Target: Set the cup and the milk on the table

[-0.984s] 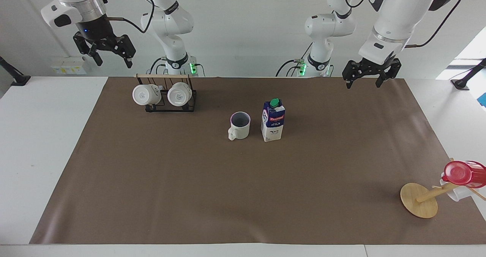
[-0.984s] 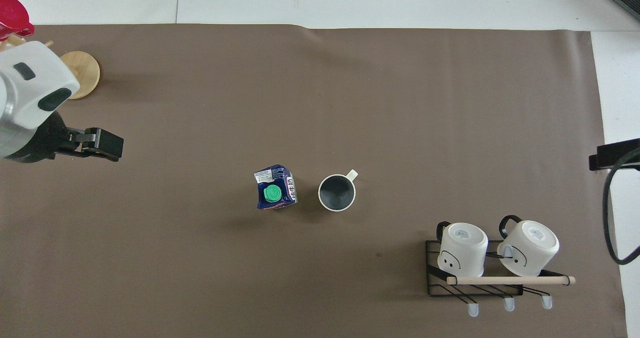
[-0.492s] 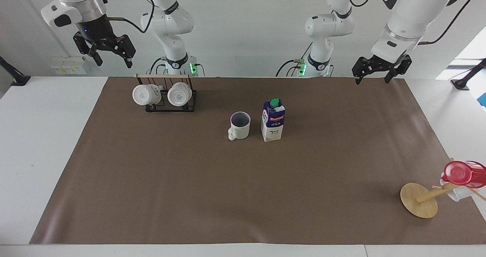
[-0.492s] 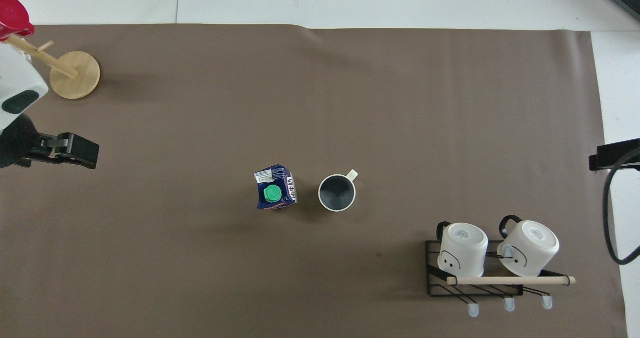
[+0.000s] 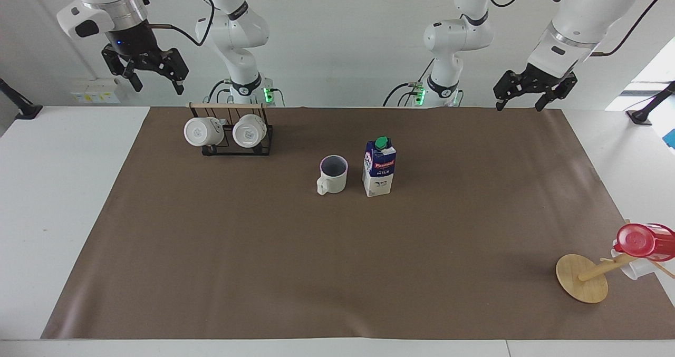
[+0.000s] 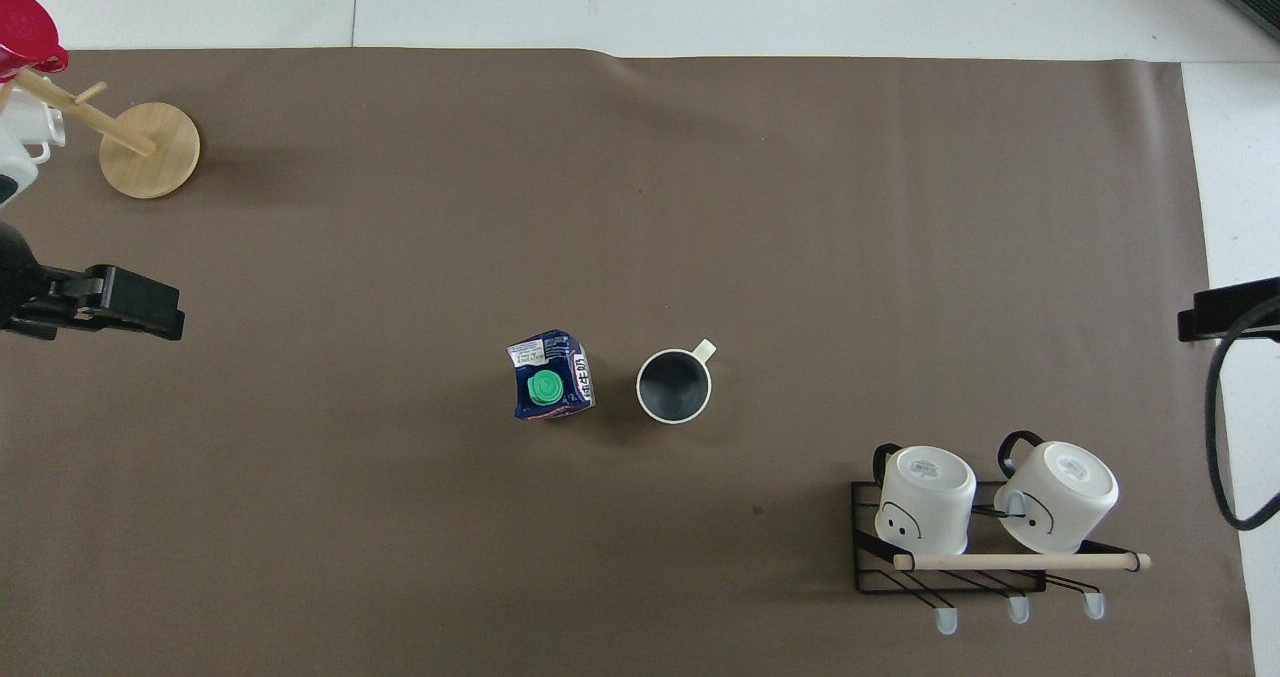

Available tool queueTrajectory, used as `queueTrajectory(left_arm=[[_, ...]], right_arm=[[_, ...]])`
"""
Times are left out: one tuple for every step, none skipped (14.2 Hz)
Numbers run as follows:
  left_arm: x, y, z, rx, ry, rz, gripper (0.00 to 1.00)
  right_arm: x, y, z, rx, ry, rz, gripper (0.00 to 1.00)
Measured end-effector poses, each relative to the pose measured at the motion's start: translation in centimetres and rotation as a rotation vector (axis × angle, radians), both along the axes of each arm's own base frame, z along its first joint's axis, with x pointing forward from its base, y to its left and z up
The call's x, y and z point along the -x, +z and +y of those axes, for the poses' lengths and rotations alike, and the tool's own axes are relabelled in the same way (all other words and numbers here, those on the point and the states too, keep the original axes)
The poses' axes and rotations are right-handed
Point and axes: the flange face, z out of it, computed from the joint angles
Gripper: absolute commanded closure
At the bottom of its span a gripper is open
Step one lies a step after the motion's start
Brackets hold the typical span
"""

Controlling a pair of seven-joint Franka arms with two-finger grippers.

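Fingers wide on left gripper (image 5: pixel 533 92) and right gripper (image 5: pixel 153 76), both raised near opposite table ends | cup (image 5: pixel 333 174) beside milk (image 5: pixel 379 167), mid-table

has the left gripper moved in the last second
Yes. The left arm's black two-finger gripper has risen and drawn back toward its end of the table, away from the upright white and dark-blue milk carton.

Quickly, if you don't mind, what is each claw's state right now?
Left claw: open, holding nothing, raised over the brown mat.
Right claw: open, holding nothing, raised off to the side of the mug rack.
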Motion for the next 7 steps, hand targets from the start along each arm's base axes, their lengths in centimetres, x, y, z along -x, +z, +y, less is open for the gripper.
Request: queueTrajectory(left_arm=[[0.10, 0.11, -0.03, 0.001, -0.001, 0.000, 0.00], [0.19, 0.21, -0.04, 0.001, -0.001, -0.001, 0.00], [0.27, 0.28, -0.05, 0.001, -0.002, -0.001, 0.00], [0.35, 0.33, -0.07, 0.001, -0.003, 0.001, 0.00], [0.44, 0.32, -0.13, 0.001, -0.004, 0.005, 0.00], [0.54, 0.29, -0.20, 0.001, -0.006, 0.011, 0.00], [0.63, 0.26, -0.31, 0.000, -0.008, 0.016, 0.00]], right_arm=[[0.00, 0.00, 0.00, 0.000, 0.000, 0.000, 0.00], [0.00, 0.00, 0.00, 0.000, 0.000, 0.000, 0.00], [0.00, 0.00, 0.00, 0.000, 0.000, 0.000, 0.00], [0.00, 0.00, 0.00, 0.000, 0.000, 0.000, 0.00], [0.00, 0.00, 0.00, 0.000, 0.000, 0.000, 0.00], [0.00, 0.00, 0.00, 0.000, 0.000, 0.000, 0.00], [0.00, 0.00, 0.00, 0.000, 0.000, 0.000, 0.00]])
